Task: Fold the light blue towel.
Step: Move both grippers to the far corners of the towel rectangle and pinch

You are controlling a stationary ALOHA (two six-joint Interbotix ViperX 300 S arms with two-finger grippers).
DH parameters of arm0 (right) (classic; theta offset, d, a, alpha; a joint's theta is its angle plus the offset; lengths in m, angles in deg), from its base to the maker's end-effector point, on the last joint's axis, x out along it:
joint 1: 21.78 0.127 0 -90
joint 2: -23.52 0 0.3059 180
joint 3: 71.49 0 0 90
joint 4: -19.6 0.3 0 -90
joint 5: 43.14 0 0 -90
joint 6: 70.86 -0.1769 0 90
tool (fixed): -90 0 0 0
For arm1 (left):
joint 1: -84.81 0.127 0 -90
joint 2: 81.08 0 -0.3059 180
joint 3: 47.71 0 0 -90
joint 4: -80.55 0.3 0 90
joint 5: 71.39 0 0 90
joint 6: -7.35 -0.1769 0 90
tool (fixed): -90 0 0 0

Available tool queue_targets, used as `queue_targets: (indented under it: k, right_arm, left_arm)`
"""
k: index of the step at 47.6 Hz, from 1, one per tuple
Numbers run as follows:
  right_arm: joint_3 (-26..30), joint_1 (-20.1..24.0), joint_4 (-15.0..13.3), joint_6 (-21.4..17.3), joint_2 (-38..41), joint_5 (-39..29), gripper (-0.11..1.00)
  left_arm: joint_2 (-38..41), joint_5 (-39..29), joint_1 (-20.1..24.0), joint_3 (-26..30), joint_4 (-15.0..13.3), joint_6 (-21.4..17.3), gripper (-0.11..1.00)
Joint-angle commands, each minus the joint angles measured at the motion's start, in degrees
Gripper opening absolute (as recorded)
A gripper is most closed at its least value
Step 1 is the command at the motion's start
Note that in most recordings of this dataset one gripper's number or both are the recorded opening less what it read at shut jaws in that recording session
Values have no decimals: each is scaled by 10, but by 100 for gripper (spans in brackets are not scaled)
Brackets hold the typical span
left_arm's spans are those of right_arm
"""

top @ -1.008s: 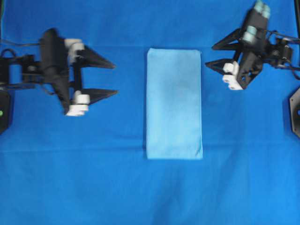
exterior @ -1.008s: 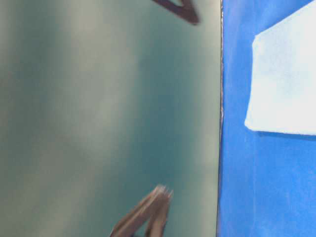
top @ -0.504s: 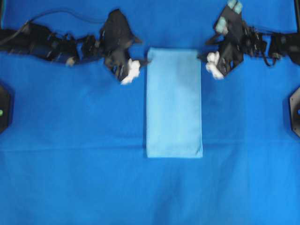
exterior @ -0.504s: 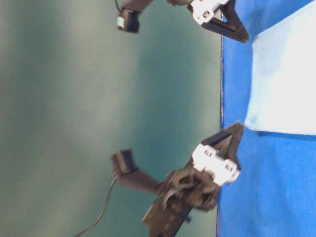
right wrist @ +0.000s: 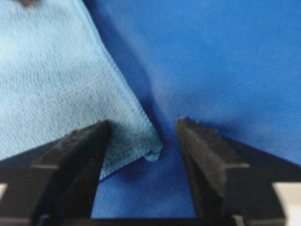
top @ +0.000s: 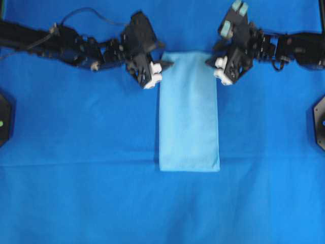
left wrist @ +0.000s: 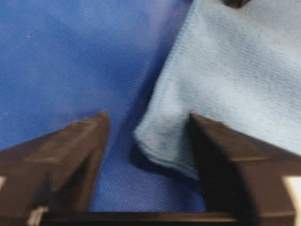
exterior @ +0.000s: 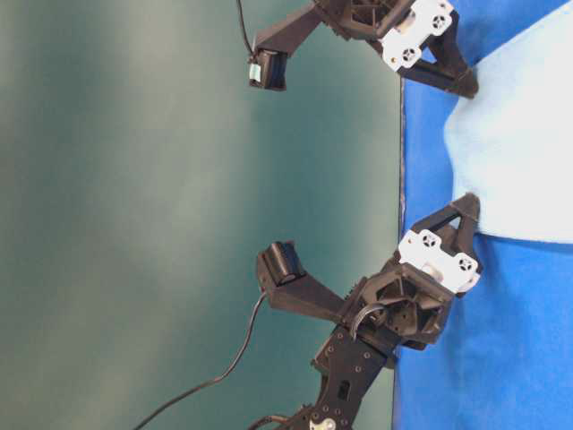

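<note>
A: Since half a second ago we see both arms drawn further inward; from overhead, the left gripper (top: 163, 67) now sits at the far left corner of the light blue towel (top: 189, 114), and the right gripper (top: 212, 65) at the far right corner. A second ago both were well out to the sides.

B: Agreed. In that same view we see the towel lying as a long narrow rectangle on the deep blue cloth (top: 76, 193), midway between the two arms, its near end flat.

A: From table level, we see the towel (exterior: 524, 152) at the right edge of the picture, with one gripper tip above its edge and another below it. We cannot tell from here which arm is which.

B: In the left wrist view, we find the left gripper (left wrist: 148, 129) spread wide, the towel's corner (left wrist: 164, 141) lying between its fingers (left wrist: 77, 150), slightly lifted and casting a shadow.

A: In the right wrist view, the right gripper (right wrist: 143, 134) also stands wide, with the towel's corner (right wrist: 141, 136) between its fingers (right wrist: 207, 155), not clamped.
</note>
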Motion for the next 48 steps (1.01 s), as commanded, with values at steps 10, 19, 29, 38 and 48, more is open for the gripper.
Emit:
queue_targets:
  k: [10, 19, 29, 38, 48]
  right_arm:
    - [-3, -2, 2, -1, -4, 1, 6]
    - [-7, -2, 11, -4, -7, 1, 5]
    - [-2, -3, 16, -4, -31, -18, 5]
    - [3, -22, 12, -2, -65, -43, 5]
    - [3, -31, 8, -2, -82, -47, 5]
  left_arm:
    - [-9, -3, 2, 2, 1, -12, 8]
    - [-13, -6, 2, 1, 1, -30, 4]
    - [-46, -25, 9, 9, 1, -66, 4]
    - [-69, -45, 27, 22, 1, -105, 4]
    - [-71, -60, 36, 33, 1, -113, 4]
